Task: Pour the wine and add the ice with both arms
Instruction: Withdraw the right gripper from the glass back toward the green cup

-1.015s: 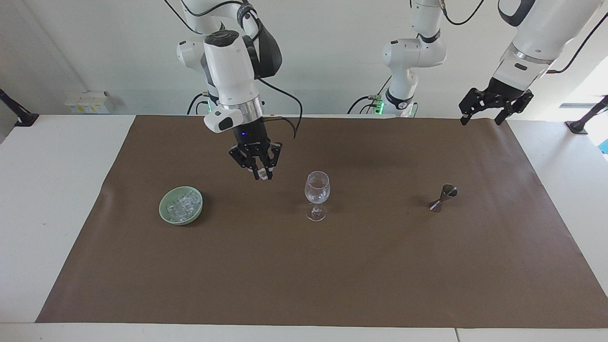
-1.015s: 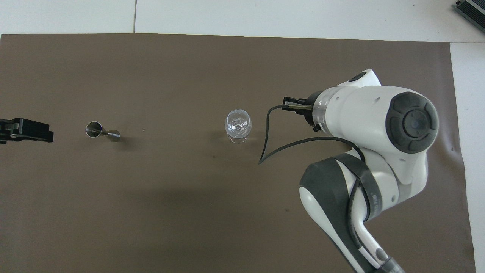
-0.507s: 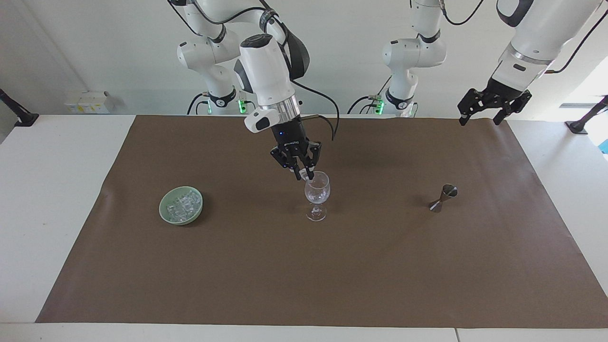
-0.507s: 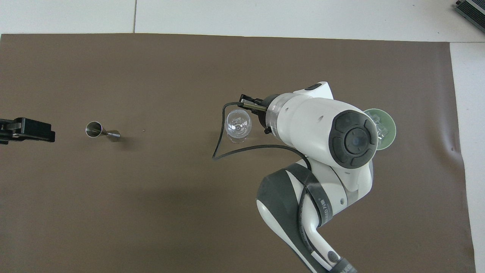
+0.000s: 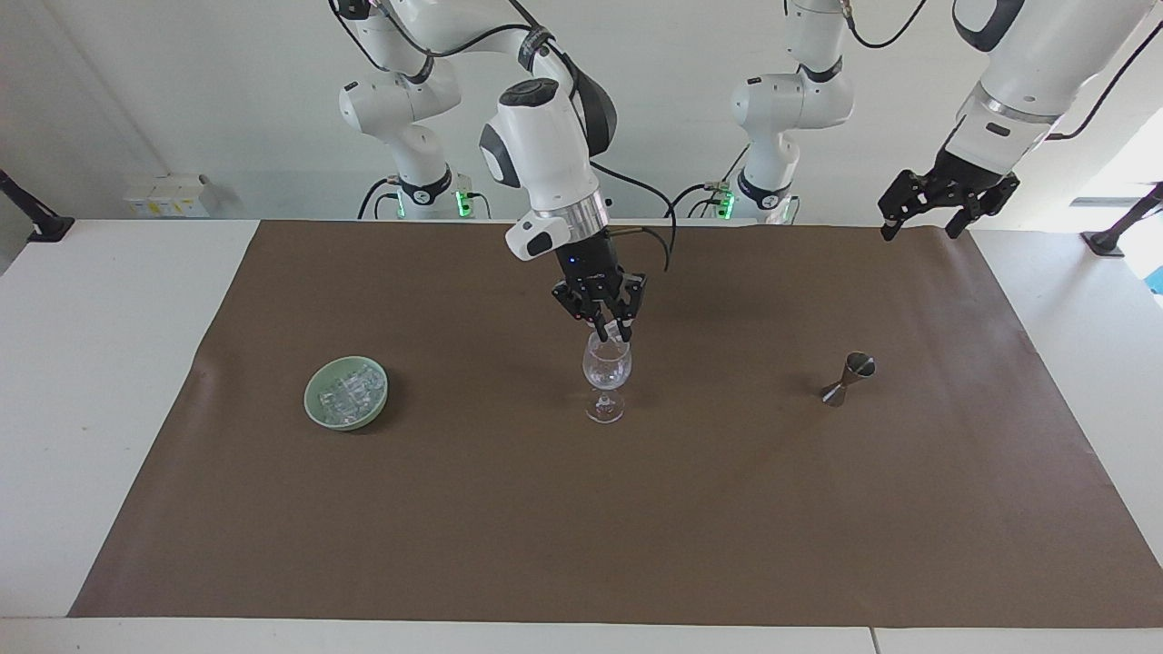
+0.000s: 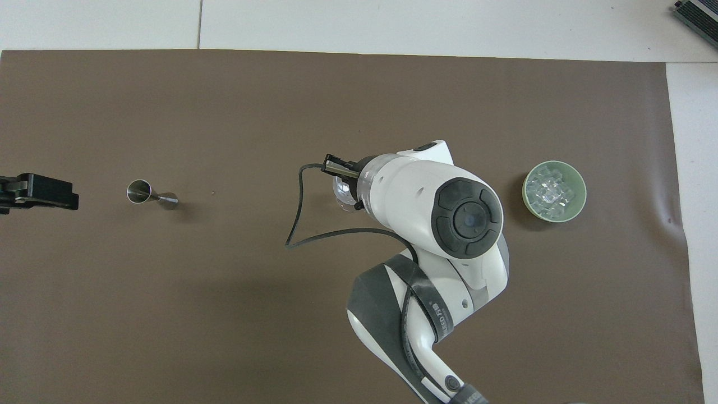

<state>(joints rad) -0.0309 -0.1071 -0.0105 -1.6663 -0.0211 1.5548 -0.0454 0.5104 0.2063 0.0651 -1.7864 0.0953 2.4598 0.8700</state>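
The right hand (image 5: 612,332) is held directly over the mouth of the wine glass (image 5: 606,374), its fingertips at the rim. A small clear chunk of ice seems to be pinched between the fingers, though this cannot be told with certainty. In the overhead view, most of the glass (image 6: 342,193) is covered by the right arm's wrist, and only an edge of the bowl is seen.

The wine glass stands upright near the middle of the brown mat (image 5: 545,509) that covers the counter (image 5: 100,363). Something clear and glinting is seen inside its bowl.

The ice (image 5: 349,392) is heaped in a pale green dish (image 5: 317,409), which is set on the mat toward the right arm's end of the counter, well apart from the glass. In the overhead view, the chunks (image 6: 552,192) are seen clearly inside the dish (image 6: 529,178).

A metal jigger (image 5: 846,379) stands on the mat toward the left arm's end of the counter, well apart from the glass.

The left hand (image 5: 948,207) waits in the air over the mat at the left arm's end, with its fingers spread and nothing held between them. Only its tip (image 6: 36,191) is seen at the edge of the overhead view.
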